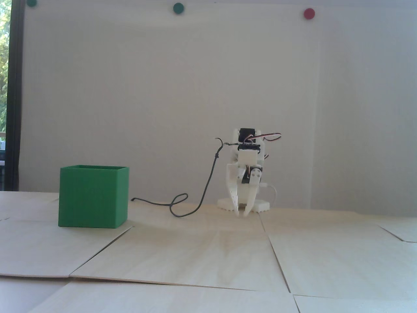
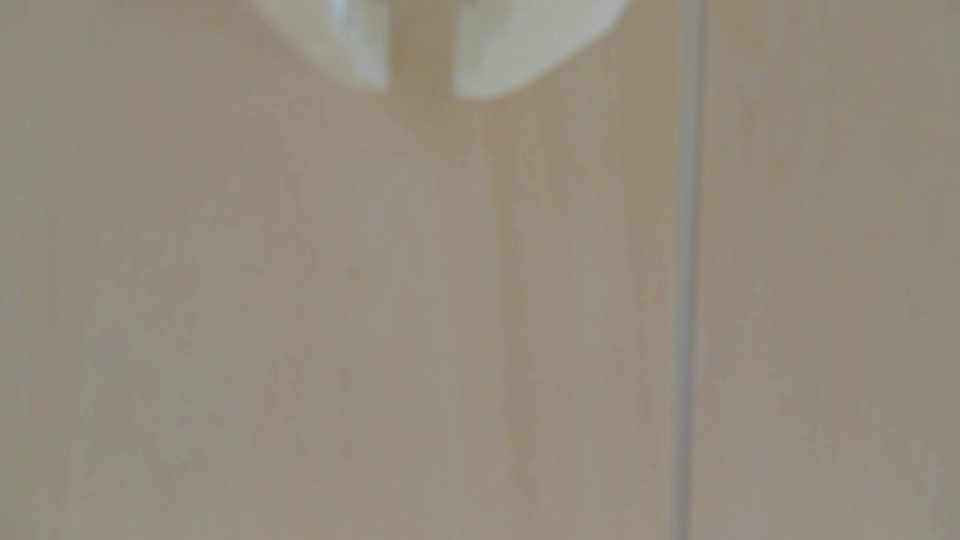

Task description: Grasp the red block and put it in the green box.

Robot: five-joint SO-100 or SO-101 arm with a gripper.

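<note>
We log pale wood-panel counter (seams visible), white wall; green box at 9 o'clock; hand slightly parted, empty.

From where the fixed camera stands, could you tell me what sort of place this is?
Probably a home or office tabletop robot setup: pale wooden boards laid as a work surface, a plain white wall carrying round coloured dots, and a window at the left edge.

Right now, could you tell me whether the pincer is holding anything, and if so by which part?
Nothing is held. The pincer points down at the table with a small empty gap between its fingertips, as the wrist view confirms.
</note>
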